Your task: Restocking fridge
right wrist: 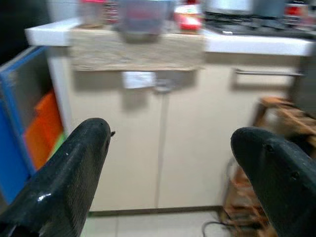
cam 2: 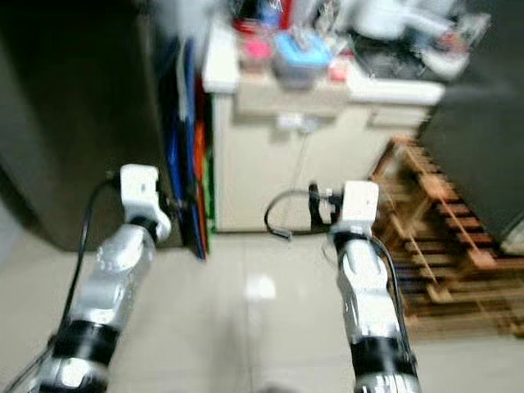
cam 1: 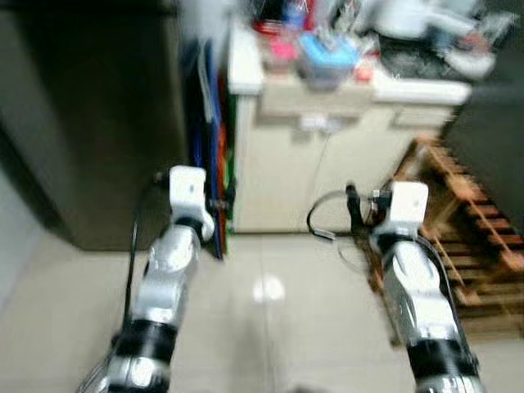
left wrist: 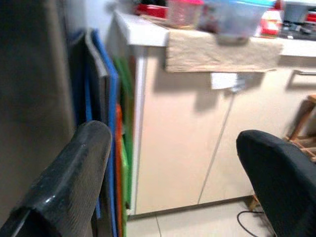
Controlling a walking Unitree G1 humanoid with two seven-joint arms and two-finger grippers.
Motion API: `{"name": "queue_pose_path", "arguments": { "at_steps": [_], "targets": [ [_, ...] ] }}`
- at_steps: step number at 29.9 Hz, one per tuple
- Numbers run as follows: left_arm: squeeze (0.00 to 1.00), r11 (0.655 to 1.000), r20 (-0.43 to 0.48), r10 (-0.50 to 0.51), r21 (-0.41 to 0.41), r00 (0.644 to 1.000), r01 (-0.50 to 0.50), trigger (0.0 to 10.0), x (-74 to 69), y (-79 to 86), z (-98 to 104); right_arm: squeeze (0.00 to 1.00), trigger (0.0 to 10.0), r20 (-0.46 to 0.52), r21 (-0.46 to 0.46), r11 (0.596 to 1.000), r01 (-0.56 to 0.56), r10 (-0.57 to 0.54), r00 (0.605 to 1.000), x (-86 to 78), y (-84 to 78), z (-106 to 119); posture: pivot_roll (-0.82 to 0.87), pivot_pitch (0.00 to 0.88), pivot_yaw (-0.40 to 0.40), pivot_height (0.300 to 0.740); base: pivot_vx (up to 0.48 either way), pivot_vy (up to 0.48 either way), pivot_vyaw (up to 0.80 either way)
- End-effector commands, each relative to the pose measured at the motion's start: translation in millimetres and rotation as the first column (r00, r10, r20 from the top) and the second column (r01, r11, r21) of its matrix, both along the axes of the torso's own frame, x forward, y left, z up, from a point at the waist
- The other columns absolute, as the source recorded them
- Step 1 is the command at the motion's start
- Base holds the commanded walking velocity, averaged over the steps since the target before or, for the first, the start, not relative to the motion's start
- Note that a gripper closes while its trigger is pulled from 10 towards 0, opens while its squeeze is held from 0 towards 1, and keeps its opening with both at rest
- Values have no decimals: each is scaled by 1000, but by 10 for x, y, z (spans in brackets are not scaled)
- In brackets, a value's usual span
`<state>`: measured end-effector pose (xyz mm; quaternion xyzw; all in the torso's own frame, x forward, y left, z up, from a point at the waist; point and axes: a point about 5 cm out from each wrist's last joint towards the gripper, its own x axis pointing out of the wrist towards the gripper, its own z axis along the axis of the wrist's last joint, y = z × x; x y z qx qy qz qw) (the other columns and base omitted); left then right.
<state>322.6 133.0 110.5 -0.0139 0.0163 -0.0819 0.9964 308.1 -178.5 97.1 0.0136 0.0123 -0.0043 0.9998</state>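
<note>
A home kitchen: cream cabinets (cam 1: 327, 176) under a cluttered white counter (cam 1: 417, 88), beside a dark fridge (cam 1: 90, 123).

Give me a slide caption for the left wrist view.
Left hand open and empty, facing a cream cabinet beside coloured boards, with containers on the counter above.

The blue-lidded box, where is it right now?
The blue-lidded box sits on the white counter straight ahead in the head views, above the cream cabinet doors, with a pink-lidded tub on its left.
</note>
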Motion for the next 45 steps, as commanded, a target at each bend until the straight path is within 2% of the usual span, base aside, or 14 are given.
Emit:
{"name": "queue_pose_path", "arguments": {
  "at_steps": [1, 7, 14, 16, 20, 23, 35, 39, 45],
  "targets": [
    [0, 1000, 3, -10, -2, 1000, 10, 10000, 13, -50, 24, 0, 10000, 13, 14, 1000, 24, -25, 1000, -1, -61, 33, -35, 0, -16, 735, 0, 0, -619],
    [0, 1000, -5, -11, 15, 1000, 11, 10000, 6, -8, -2, 0, 10000, 35, -12, 1000, 21, -20, 999, -12, -69, 58, -35, 0, -16, 735, 0, 0, -620],
    [0, 1000, 0, -15, 18, 1000, 15, 10000, 7, -30, -3, 0, 10000, 65, -39, 997, 63, -60, 996, -42, -203, 88, -34, 0, -22, 735, 0, 0, -601],
    [0, 1000, -1, -23, 16, 1000, 23, 10000, 5, -40, -4, 0, 10000, 59, -34, 998, 58, -56, 997, -43, -202, 78, -35, 0, -22, 735, 0, 0, -584],
    [0, 999, -9, -31, 34, 999, 31, 10000, 7, -71, -24, 0, 10000, 20, 65, 995, 71, -73, 997, -34, -186, 4, -35, 0, -22, 735, 0, 0, -578],
    [0, 997, -3, -61, 45, 998, 61, 10000, -9, -139, -24, 0, 10000, 20, 54, 997, 51, -52, 998, -23, -132, -8, -30, 0, -22, 735, 0, 0, -562],
    [0, 995, 6, -50, 87, 999, 49, 10000, 5, -92, -13, 0, 10000, 32, 41, 998, 51, -52, 998, -16, -121, -6, -22, 0, -15, 735, 0, 0, -547],
    [0, 992, 11, -53, 118, 999, 52, 10000, 11, -95, -16, 0, 10000, 54, 5, 999, 34, -34, 998, -18, -94, 18, -22, 0, -13, 735, 0, -478, -542],
    [0, 994, 17, -63, 93, 998, 62, 10000, 23, -118, -4, 0, 10000, 56, 9, 999, 32, -33, 998, -17, -103, 23, -26, 0, -14, 735, 0, -436, -536]
  ]
}}
